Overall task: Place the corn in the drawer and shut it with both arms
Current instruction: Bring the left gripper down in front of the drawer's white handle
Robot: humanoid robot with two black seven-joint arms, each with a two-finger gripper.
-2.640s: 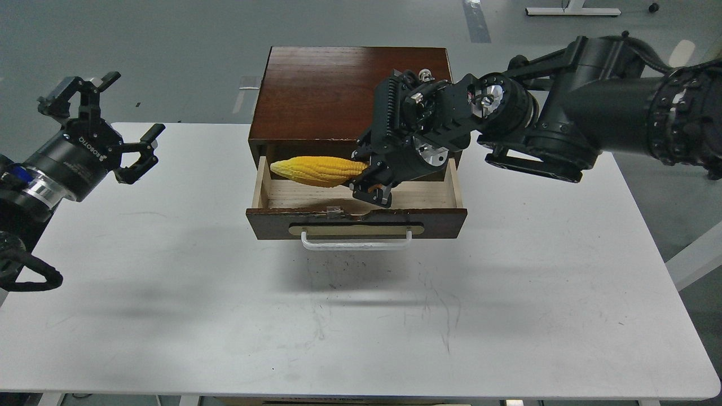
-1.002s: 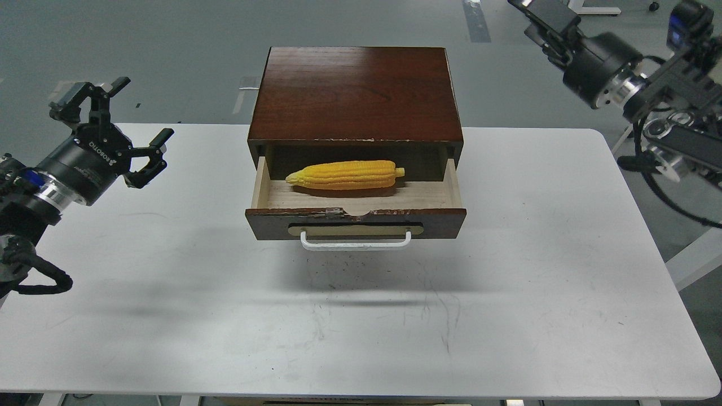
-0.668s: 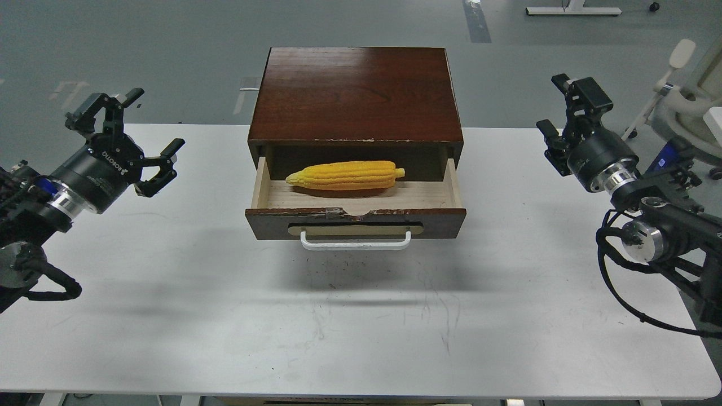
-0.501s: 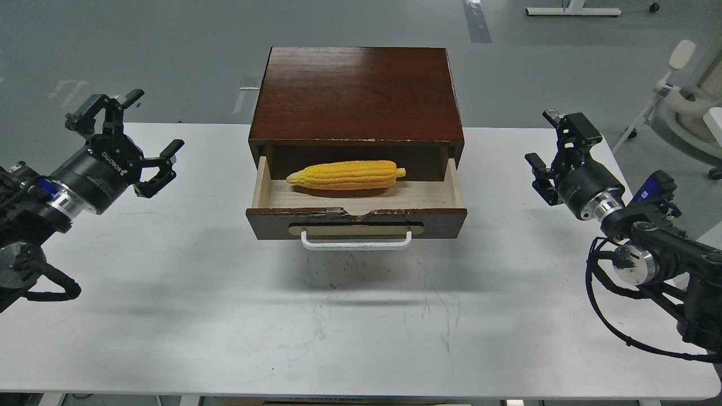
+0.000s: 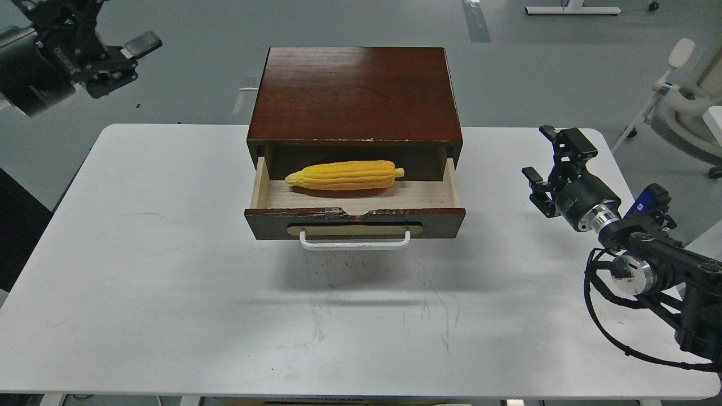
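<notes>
- Corn (image 5: 344, 175) lies on the pale wooden floor of the open drawer (image 5: 354, 223), in the middle of the frame, toward the back of the drawer and slightly left of its centre.
- Its long axis runs left to right across the frame, roughly parallel to the drawer front; the tapered tip points to the left and the blunt stub end points to the right.
- It touches neither side wall, and nothing grips it.
- Drawer stands pulled out from the dark brown cabinet (image 5: 355, 93), its front with the white bar handle (image 5: 355, 243) facing the lower edge of the frame, the top edge of that front chipped and notched at the middle.
- Cabinet sits on the white worktop (image 5: 169, 293), at its far side, centred left to right.
- Left gripper (image 5: 113, 53) hangs in the upper left corner of the frame, beyond the worktop's far left corner and well apart from the drawer; its fingers (image 5: 142, 43) are spread wide and hold nothing, though part of the gripper is cut off by the frame edge.
- Right gripper (image 5: 550, 163) sits at the right side of the frame, over the worktop's right edge and well apart from the drawer; its fingers (image 5: 575, 142) are parted with a clear gap and hold nothing.
- Scuff marks (image 5: 383, 293) streak the worktop below the drawer front.
</notes>
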